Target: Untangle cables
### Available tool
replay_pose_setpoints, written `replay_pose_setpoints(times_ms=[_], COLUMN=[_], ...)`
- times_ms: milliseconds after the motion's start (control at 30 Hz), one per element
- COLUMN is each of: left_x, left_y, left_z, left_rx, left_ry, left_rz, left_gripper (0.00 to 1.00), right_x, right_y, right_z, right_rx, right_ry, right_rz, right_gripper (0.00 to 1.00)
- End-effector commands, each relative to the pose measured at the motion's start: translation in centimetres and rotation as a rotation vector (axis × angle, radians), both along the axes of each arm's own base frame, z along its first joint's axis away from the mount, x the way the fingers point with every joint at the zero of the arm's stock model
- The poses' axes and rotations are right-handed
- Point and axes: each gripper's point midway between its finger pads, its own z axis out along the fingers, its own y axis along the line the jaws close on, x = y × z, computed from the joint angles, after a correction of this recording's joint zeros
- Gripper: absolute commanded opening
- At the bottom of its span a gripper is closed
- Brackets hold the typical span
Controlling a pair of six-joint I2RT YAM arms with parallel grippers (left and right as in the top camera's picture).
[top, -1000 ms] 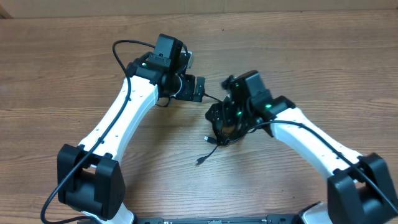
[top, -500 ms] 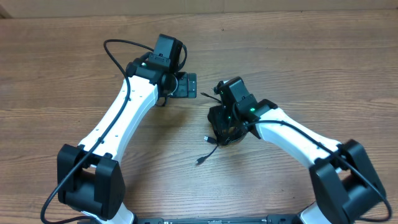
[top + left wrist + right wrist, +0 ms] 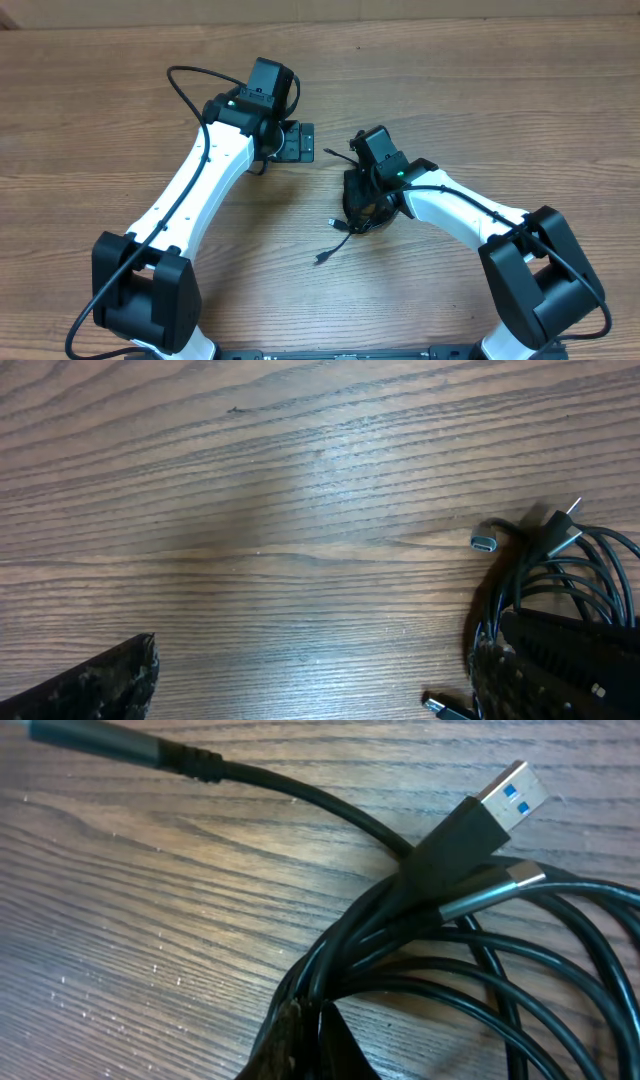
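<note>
The right gripper (image 3: 303, 1025), its black fingers pinched together, is right over the thin black cables (image 3: 450, 935), a loose coil lying near the middle of the brown wood-grain table (image 3: 100, 90). Just beyond the fingertips, a flat black plug with a blue tongue (image 3: 497, 798) lies across the coil beside a slim silver-tipped plug (image 3: 495, 885). One strand trails from the coil toward the arms' bases and ends in a small plug (image 3: 322, 260). The left gripper (image 3: 296, 142), jaws spread wide and holding nothing, sits near the coil on its left. Light glares softly off the streaked grain, and a paler tan band (image 3: 320, 10) borders the table's far edge.
</note>
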Motion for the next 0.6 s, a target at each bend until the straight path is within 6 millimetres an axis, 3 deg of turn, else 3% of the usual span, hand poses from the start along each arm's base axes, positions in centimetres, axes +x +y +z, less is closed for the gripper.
replay_pose_setpoints(times_ms=[0,167,367,500,567], left_x=[0.4,0.2,0.1,0.1,0.1], left_y=[-0.1,-0.1,0.0,0.0,0.0], left_z=[1.3,1.3,1.2,1.2,1.2], left_rx=[-0.005,-0.003,0.0,0.0,0.0], left_ry=[-0.034,-0.029,-0.022,-0.022,-0.022], left_rz=[0.013,0.013,0.013,0.013,0.013], left_gripper=[1.0,1.0,1.0,1.0,1.0], right_x=[1.0,3.3,6.0,6.2,5.9], right_y=[0.6,1.3,0.8,0.8,0.5], right_z=[1.3,5.9,12.8,14.8,14.5], right_rx=[0.057,0.185,0.362,0.477,0.477], right_ry=[-0.015,-0.06,-0.151,-0.154,-0.132], right_rz=[-0.008,-0.006,0.003,0.047,0.045], right_gripper=[0.04,0.04,0.04,0.04,0.04])
